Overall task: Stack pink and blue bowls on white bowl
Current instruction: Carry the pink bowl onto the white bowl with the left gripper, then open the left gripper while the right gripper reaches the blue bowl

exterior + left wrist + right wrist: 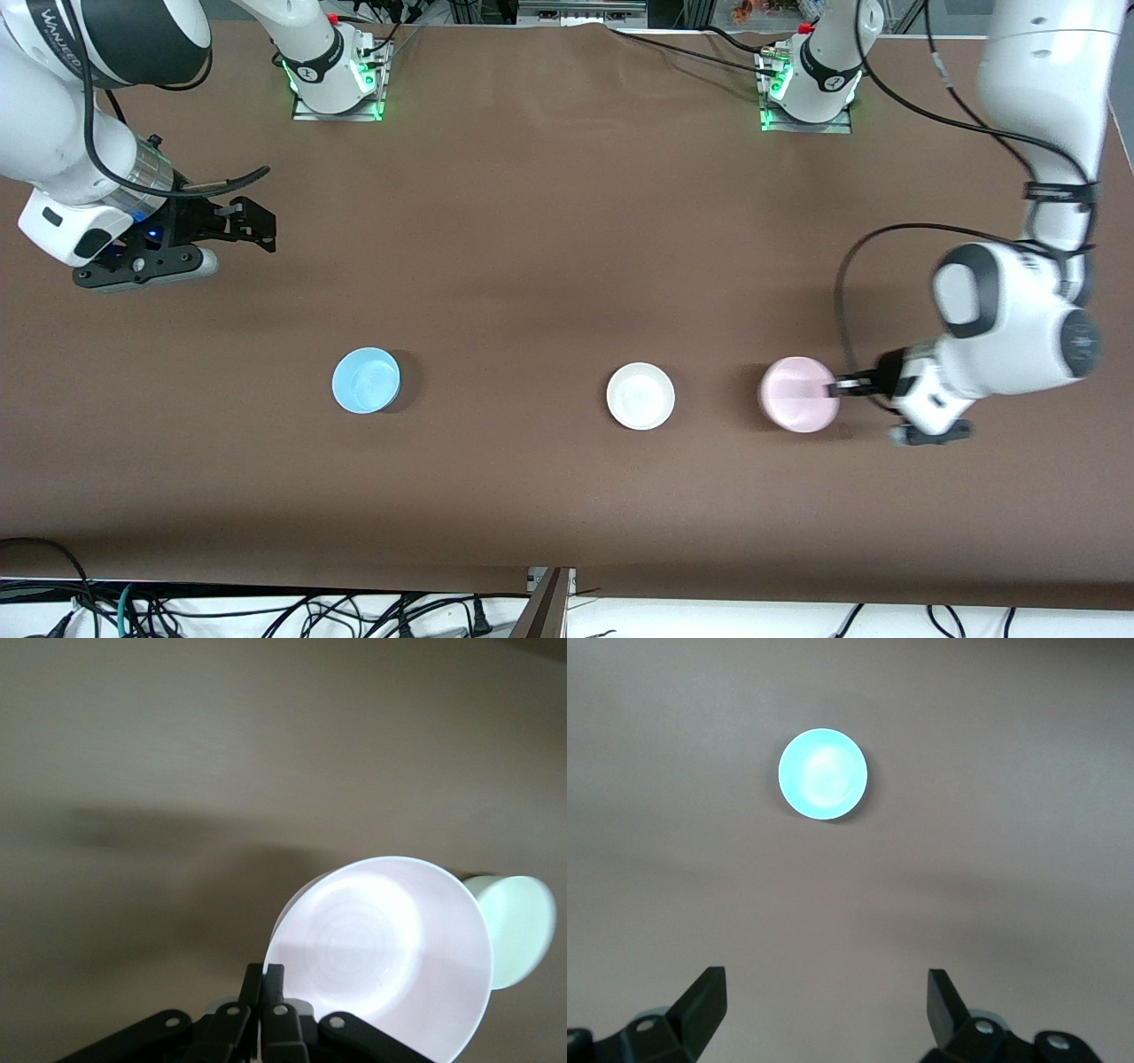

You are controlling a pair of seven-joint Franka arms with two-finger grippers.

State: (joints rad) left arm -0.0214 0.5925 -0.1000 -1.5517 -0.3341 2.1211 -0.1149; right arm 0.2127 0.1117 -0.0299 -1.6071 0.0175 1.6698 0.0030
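The left gripper (837,387), at the lower right of the front frame, has its fingers (263,992) pinching the rim of the pink bowl (797,394), which tilts above the worktop (549,230). Beside it, at lower centre, sits the white bowl (640,396); the blue bowl (365,380) rests toward the right arm's end. The right gripper (257,223) waits at upper left, fingers (702,999) spread wide.

My left gripper (840,387) pinches the pink bowl's (797,395) rim, tilting it beside the upright white bowl (640,396); the blue bowl (365,380) sits upright toward my right arm's end.
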